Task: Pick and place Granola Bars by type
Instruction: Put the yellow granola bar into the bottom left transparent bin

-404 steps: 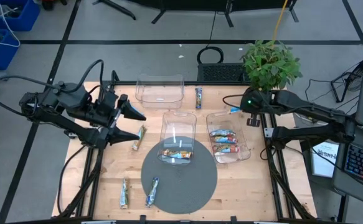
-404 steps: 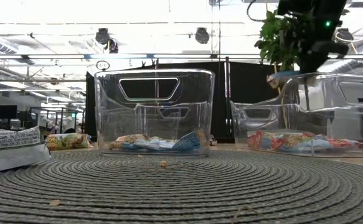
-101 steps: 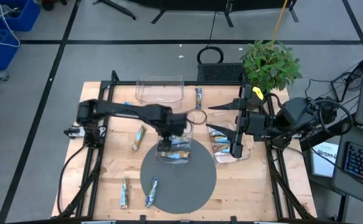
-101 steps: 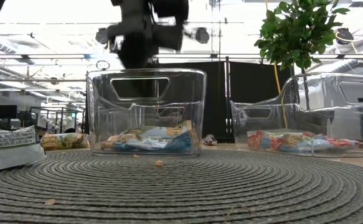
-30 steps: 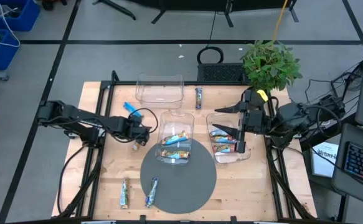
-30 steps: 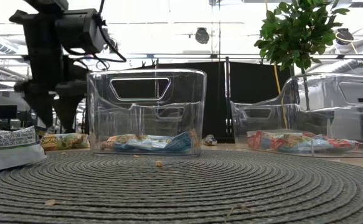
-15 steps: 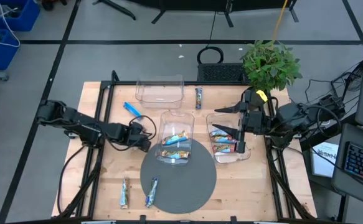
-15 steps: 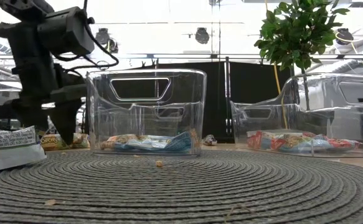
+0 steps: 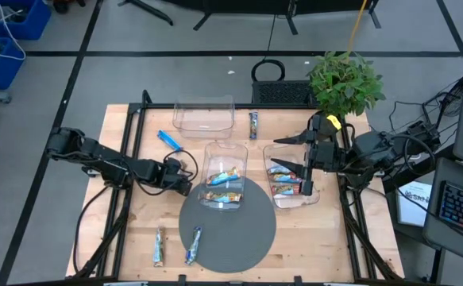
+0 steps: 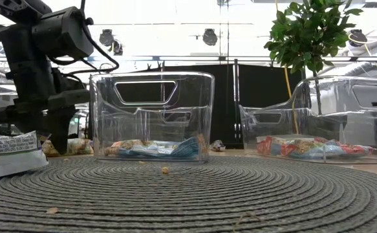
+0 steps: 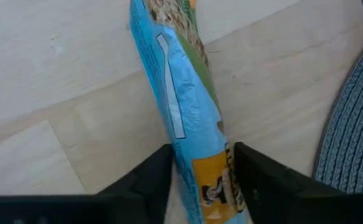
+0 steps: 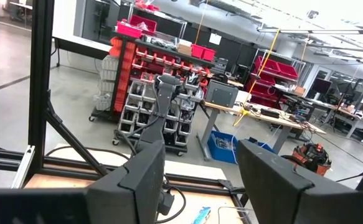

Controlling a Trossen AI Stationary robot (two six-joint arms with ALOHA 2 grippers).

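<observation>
My left gripper (image 11: 200, 186) is down on the wooden table (image 9: 128, 230), just left of the round grey woven mat (image 9: 239, 238). Its fingers (image 11: 150, 180) are clamped on either side of a granola bar (image 11: 187, 118) with a light-blue and tan wrapper, which lies flat on the wood.

Other bars lie loose: a bright blue bar (image 9: 167, 138) behind my left arm, two bars (image 9: 159, 247) near the front edge, one of them overlapping the mat's rim, and one bar (image 9: 253, 125) beside the empty clear bin (image 9: 204, 116) at the back. The middle clear bin (image 9: 226, 176) sits partly on the mat and holds several light-blue-marked bars (image 10: 156, 149). The right clear bin (image 9: 291, 175) holds red-marked bars (image 10: 304, 147).

My right gripper (image 9: 305, 163) hangs above that right bin, fingers (image 12: 144, 168) parted and holding nothing.

A potted plant (image 9: 344, 79) stands behind the table. Beyond it, red parts shelves (image 12: 150, 56) and workbenches (image 12: 262, 118) fill the room.
</observation>
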